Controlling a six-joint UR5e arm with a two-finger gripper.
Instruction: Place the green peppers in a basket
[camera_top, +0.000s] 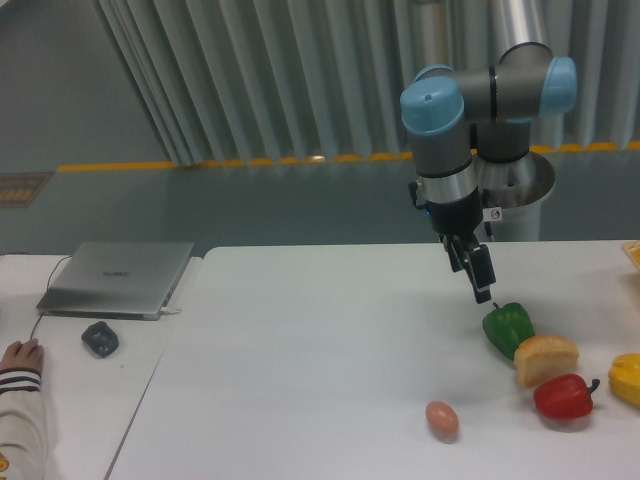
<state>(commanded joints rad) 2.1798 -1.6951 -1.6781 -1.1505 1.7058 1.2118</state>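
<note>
The green pepper (508, 328) lies on the white table (320, 340) at the right, glossy and lobed, touching a bread roll (546, 359). My gripper (482, 292) hangs just above and to the left of the pepper, its dark fingers pointing down towards it, apart from it. The fingers overlap from this angle, so their spacing does not show. Nothing is held. No basket is in view.
A red pepper (563, 397) and a yellow pepper (627, 379) lie at the right edge, an egg (441, 419) nearer the front. On the left side table sit a laptop (118, 277) and a mouse (100, 338); a person's hand (20, 355) rests there.
</note>
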